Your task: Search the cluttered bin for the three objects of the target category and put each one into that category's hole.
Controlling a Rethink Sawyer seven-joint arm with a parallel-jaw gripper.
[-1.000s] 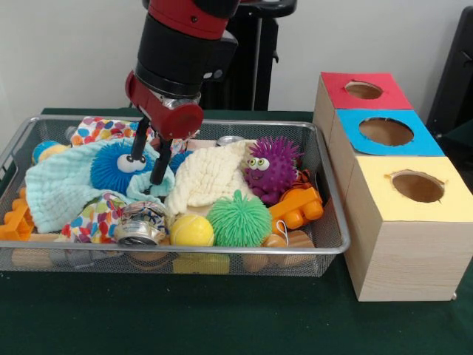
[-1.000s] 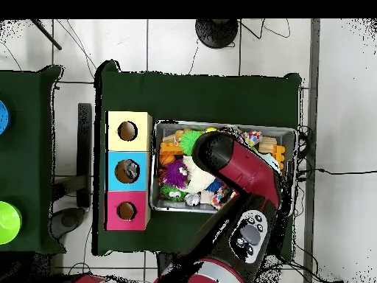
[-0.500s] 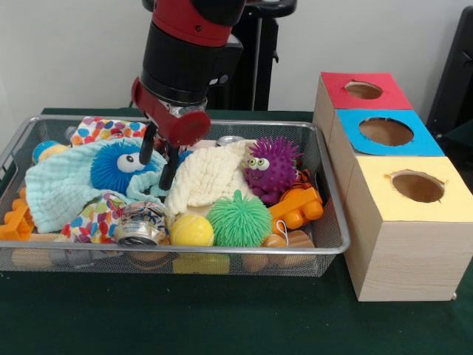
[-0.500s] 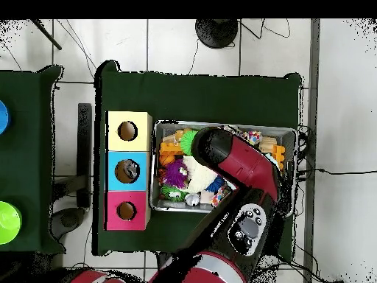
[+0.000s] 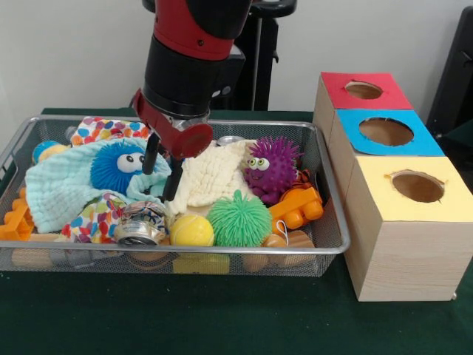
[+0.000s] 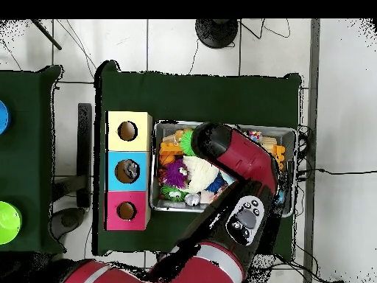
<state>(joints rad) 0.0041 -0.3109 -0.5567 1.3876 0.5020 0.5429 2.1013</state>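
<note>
End effector [image 5: 162,177] spread above cream cloth [image 5: 209,177]

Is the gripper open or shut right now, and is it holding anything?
Open and empty: the gripper shows two black fingers spread apart over the cloths, nothing between them.

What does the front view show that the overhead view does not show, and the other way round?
Only the front view shows the claw, open, its tips over the blue spiky ball and the cream cloth, and also the yellow ball and the can. Only the overhead view shows the full table layout, with the arm covering much of the bin. Both show the purple spiky toy and the red, blue and yellow boxes with holes.
</note>
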